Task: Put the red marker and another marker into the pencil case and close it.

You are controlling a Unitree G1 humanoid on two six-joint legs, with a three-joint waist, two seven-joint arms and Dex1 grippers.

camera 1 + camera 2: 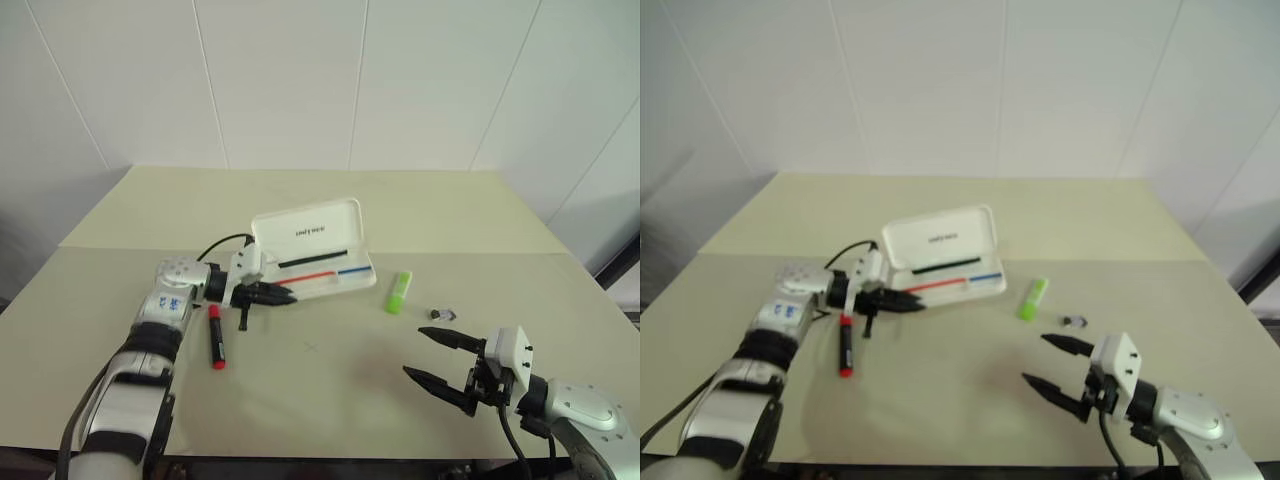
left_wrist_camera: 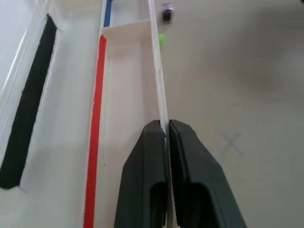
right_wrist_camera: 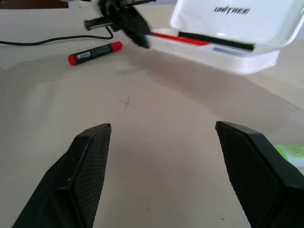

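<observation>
We are seeing the left hand (image 1: pixel 283 295) pressed together, pinching the front wall of the case (image 1: pixel 318 243) at its near-left end; in the left wrist view both fingers (image 2: pixel 147 185) are clamping that thin white rim. The right hand (image 1: pixel 437 358) is hanging spread wide over bare counter (image 1: pixel 330 390), touching nothing. The case is sitting open mid-counter, lid tilted up at the back, red-and-blue stripe showing in the tray. The red marker (image 1: pixel 216 337) is lying flat on the counter just beside the left hand, outside the case. The green marker (image 1: pixel 399 292) is lying right of the case, near a small dark object (image 1: pixel 442 314).
</observation>
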